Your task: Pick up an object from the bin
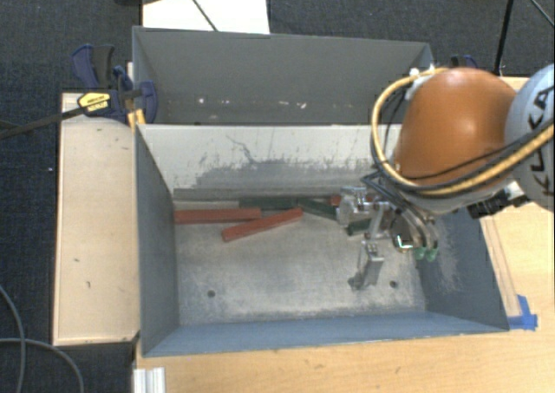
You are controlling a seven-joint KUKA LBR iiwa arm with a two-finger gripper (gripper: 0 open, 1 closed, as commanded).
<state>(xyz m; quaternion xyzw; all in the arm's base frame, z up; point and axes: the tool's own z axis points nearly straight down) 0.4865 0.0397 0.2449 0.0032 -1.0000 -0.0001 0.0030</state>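
Orange wrist cover (451, 122) looms over the pincer (366, 271), low at the right end of the sticks, toward the bin's (329, 330) right side, and I cannot tell whether it is spread or pressed together. Closing here may catch a dark green piece between the fingers; a dark green stick (277, 206) and two red-brown sticks (217, 216) lie to its left along the back wall (277, 157). Right wall (460, 283) crowds the wrist, a scrape risk; open floor runs left.
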